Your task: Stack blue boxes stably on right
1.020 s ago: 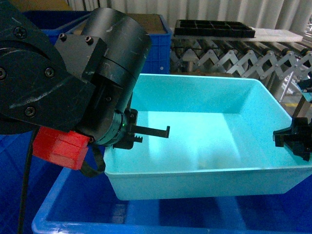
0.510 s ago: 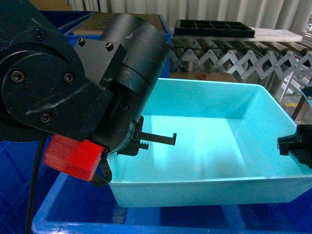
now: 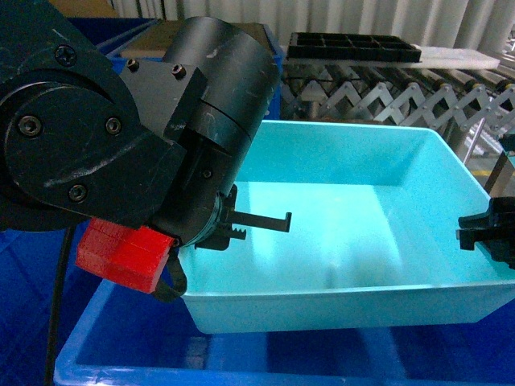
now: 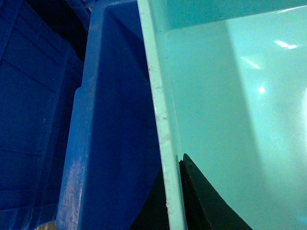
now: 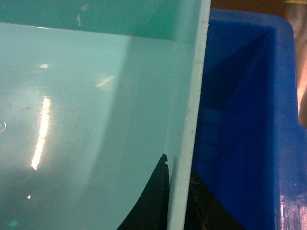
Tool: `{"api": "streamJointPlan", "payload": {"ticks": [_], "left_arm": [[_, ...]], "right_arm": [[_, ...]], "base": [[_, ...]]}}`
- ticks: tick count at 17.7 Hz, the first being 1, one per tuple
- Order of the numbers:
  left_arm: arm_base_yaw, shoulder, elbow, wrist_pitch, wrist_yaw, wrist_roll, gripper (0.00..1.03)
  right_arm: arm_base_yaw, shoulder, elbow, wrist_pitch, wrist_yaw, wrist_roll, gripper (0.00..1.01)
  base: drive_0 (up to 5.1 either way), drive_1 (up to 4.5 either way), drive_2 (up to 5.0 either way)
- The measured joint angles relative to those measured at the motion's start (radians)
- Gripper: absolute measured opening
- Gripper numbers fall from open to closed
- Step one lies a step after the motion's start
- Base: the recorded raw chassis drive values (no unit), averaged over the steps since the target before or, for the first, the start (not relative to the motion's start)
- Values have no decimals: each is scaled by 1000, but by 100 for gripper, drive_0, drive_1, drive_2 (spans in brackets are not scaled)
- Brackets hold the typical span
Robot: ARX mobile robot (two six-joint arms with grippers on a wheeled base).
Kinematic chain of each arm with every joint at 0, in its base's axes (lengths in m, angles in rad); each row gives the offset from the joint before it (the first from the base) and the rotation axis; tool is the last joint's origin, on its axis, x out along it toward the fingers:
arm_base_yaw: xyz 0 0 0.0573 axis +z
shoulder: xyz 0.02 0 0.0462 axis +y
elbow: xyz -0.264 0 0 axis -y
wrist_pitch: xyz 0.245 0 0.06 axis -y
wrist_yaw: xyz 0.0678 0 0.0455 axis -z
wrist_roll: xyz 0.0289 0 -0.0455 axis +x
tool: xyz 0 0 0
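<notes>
Since half a second ago the turquoise tub point(image 3: 346, 233) has hardly moved, and the left arm point(image 3: 105, 145) has barely shifted from the left half of the frame.

That tub fills the centre and right of the head view, held above a royal-blue crate point(image 3: 121, 346) whose rim runs along the bottom of the frame. The left pincer point(image 3: 241, 225) sits at the tub's left wall, one toothed finger reaching over the rim into the tub. In the left wrist view the pale rim point(image 4: 163, 129) runs top to bottom with a dark finger point(image 4: 201, 201) on the inner side and another dark shape on the outer side, so this pincer is pinching the wall. The blue crate wall point(image 4: 100, 143) lies to the left of the rim there.

The right pincer point(image 3: 487, 233) shows at the right edge of the head view, against the tub's right wall. The right wrist view shows the rim point(image 5: 189, 129) caught between two dark fingers point(image 5: 153, 201) at the bottom of the frame, pinching it too, with the blue crate point(image 5: 240, 124) to the right.

A roller conveyor point(image 3: 386, 96) and a black compartment tray point(image 3: 354, 47) lie along the top of the head view.
</notes>
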Motion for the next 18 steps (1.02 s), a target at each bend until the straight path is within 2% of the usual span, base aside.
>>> {"api": "streamJointPlan", "payload": {"ticks": [2,3,4,6,11,12,15,18], "left_arm": [[0,0,0,0,0,0,2],[0,0,0,-4,-9,6,8],[0,0,0,-7,-20,21,17],[0,0,0,-8,-41,36,37],[6,0,0,-8,-53,42,89],[6,0,0,-8,-53,44,100],[6,0,0,-7,-52,50,98],[24,-18,3,62,-33,106,98]], "right_arm": [[0,0,0,0,0,0,7],[0,0,0,2,6,-16,12],[0,0,0,4,36,-61,23],[-3,0,0,9,88,-112,43],[-13,0,0,10,94,-135,96],[-13,0,0,10,94,-135,100],[-13,0,0,11,94,-139,98],[-9,-11,12,13,82,-134,98]], "base": [[0,0,0],[0,0,0],[0,0,0],[0,0,0],[0,0,0],[0,0,0],[0,0,0],[0,0,0]]}}
